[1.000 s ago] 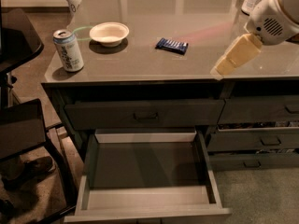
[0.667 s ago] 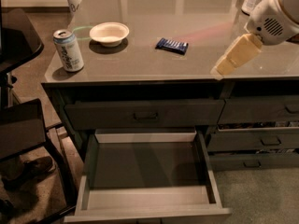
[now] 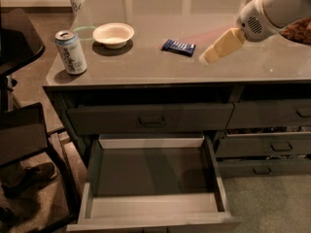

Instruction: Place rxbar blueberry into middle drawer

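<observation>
- Camera view has the rxbar blueberry [image 3: 178, 46] lying flat on the counter [image 3: 146, 64], near its middle, dark blue wrapper up.
- My end effector [image 3: 206, 58] hangs just to the right of the bar, well above the counter and angled down toward it, not touching it. It is empty; whether it is released or clenched I cannot tell.
- My white arm housing [image 3: 274, 8] reaches in from the upper right corner.
- To the left of the bar, well apart from it, sits a pale shallow bowl [image 3: 113, 34]. Farther left, near the counter's front corner, a white-and-blue soda can [image 3: 71, 52] stands upright.
- The counter top is smooth, grey and glossy, with soft reflections of light across it.
- Below it, a wide top drawer [image 3: 151, 120] with a dark front and handle is closed.
- Under that, the middle drawer [image 3: 150, 174] is pulled far out, its grey floor bare.
- Narrower drawers [image 3: 272, 147] with small handles stack on the right.
- A dark chair [image 3: 24, 140] stands at the left on a speckled hard floor. Greenish carpet [image 3: 272, 203] lies at the lower right.
</observation>
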